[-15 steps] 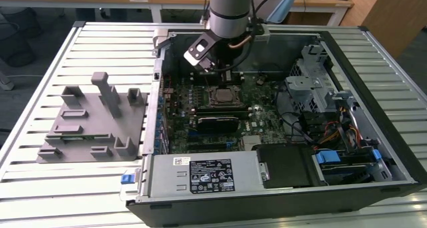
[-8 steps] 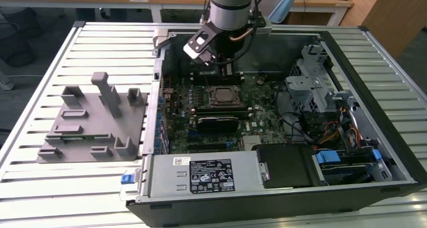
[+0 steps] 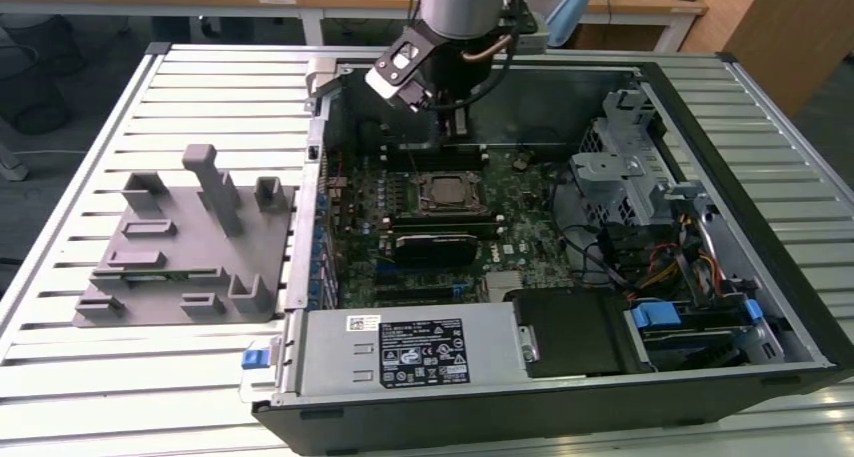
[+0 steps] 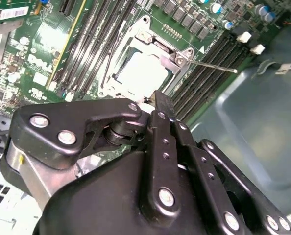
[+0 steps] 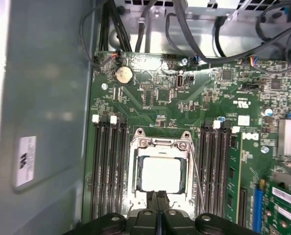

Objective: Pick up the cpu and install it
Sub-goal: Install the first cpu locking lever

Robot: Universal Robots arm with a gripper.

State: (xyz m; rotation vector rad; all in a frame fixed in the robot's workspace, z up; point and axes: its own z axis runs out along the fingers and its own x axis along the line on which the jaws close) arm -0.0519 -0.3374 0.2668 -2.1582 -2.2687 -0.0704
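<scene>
1. The cpu (image 5: 160, 174) is seen lying flat inside the socket frame (image 5: 134, 161). Its silvery top is shown through the frame's opening in both wrist views.
2. The gripper (image 5: 158, 197) is held over one edge of the socket frame, and nothing is carried in it. Whether the frame is touched cannot be told.
3. The two fingers (image 5: 152, 208) are pressed together, with only a thin dark seam left between them.
4. A thin metal lever (image 4: 214, 66) is seen in the second wrist view, reaching out from a corner of the socket frame.
5. Rows of dark memory slots (image 5: 109, 166) are set along two opposite sides of the socket frame, just beside it.
6. A round coin battery (image 5: 122, 74) is mounted on the green board, well apart from the socket frame.
7. In the exterior view, the socket frame is found on the board inside the open computer case (image 3: 534, 422), and the arm is hung above the side of the frame nearer the case's far wall.
8. A grey plastic tray (image 3: 147, 277) with upright posts is laid on the slatted table (image 3: 160, 397), well apart from the socket frame, towards the exterior view's left and outside the case.
</scene>
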